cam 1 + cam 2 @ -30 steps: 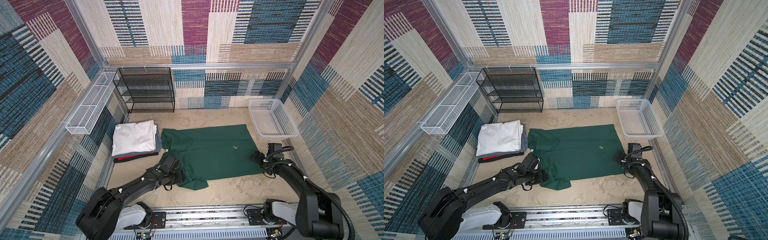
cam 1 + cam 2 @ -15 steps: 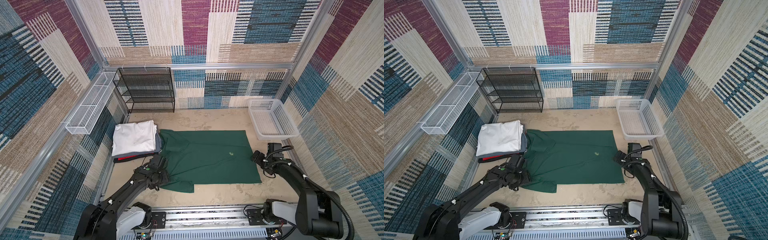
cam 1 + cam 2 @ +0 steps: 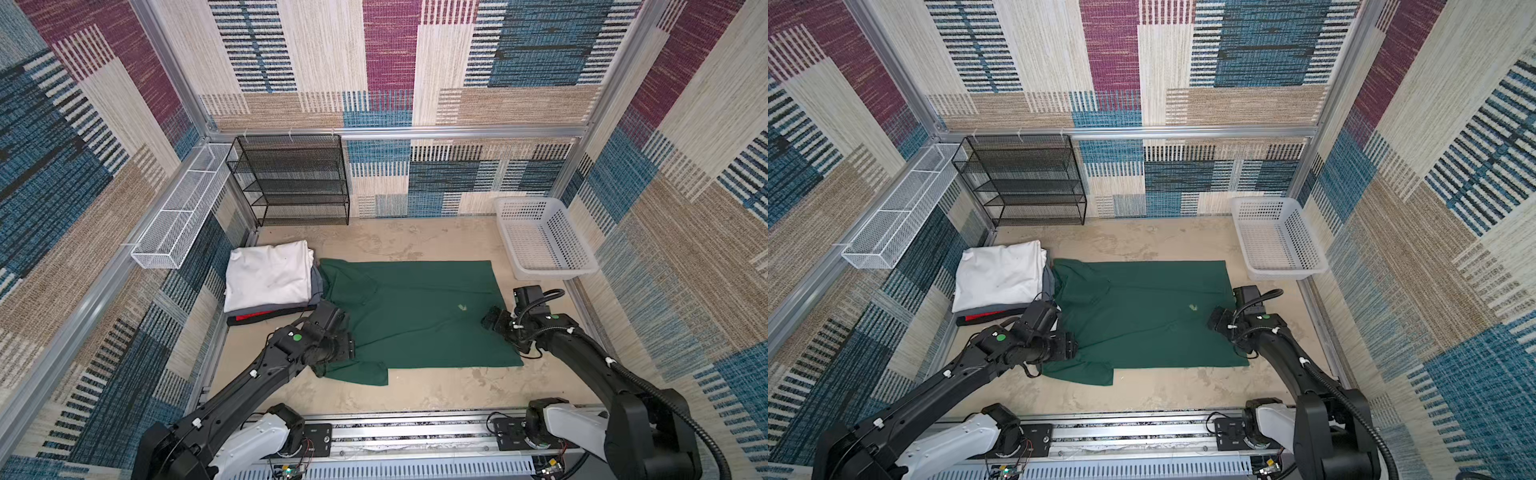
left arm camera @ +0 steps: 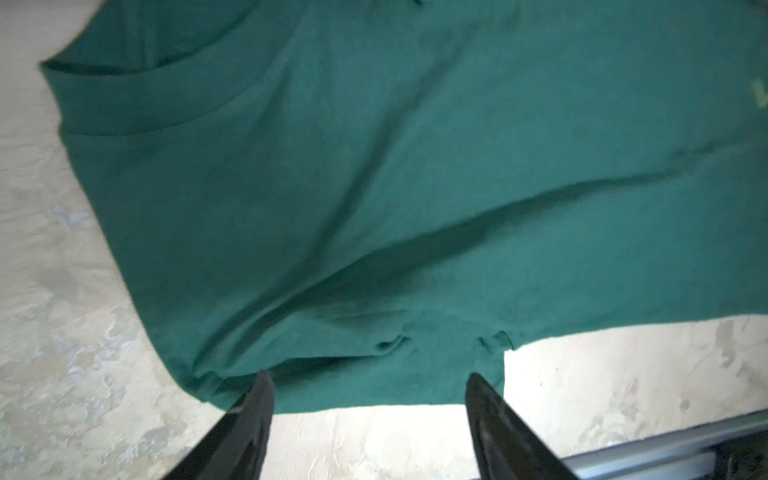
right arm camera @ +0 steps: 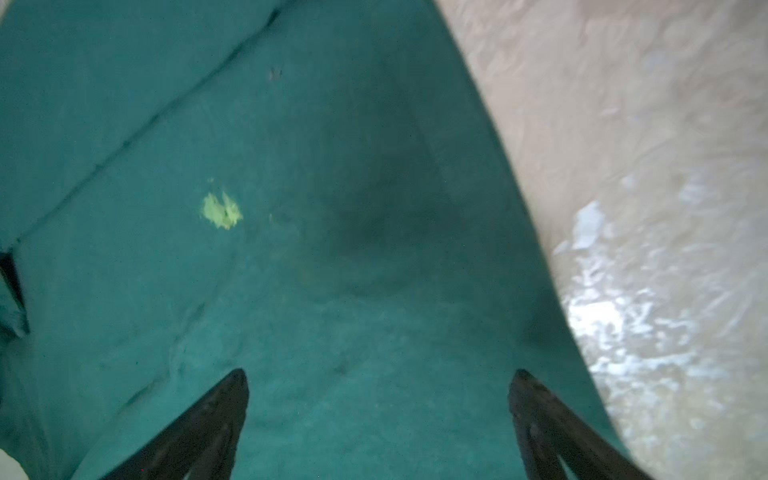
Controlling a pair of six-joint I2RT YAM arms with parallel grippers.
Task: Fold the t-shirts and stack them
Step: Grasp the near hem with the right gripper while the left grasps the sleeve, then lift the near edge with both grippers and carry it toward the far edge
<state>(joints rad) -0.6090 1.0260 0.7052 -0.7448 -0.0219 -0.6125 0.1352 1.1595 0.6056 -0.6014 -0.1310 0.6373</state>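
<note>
The dark green t-shirt (image 3: 415,316) (image 3: 1142,316) lies spread flat on the table, one sleeve (image 3: 361,372) sticking out at the near left. A small pale mark (image 5: 222,212) shows on its cloth. My left gripper (image 3: 347,347) (image 3: 1071,347) (image 4: 370,380) stands open at that sleeve's edge, with nothing pinched. My right gripper (image 3: 492,320) (image 3: 1217,320) (image 5: 378,376) hovers open over the shirt's right edge. Folded t-shirts form a stack (image 3: 270,282) (image 3: 1000,278) at the left, white on top, with grey and black/red below.
A white plastic basket (image 3: 540,241) (image 3: 1275,237) stands at the back right. A black mesh shelf (image 3: 291,178) stands against the back wall, and a white wire tray (image 3: 178,216) hangs on the left wall. Bare table (image 3: 415,395) lies in front of the shirt.
The green shirt slid a little to the left and settled flat. My left gripper opened wider and let the cloth go, and now sits at the sleeve. The right gripper barely moved.
</note>
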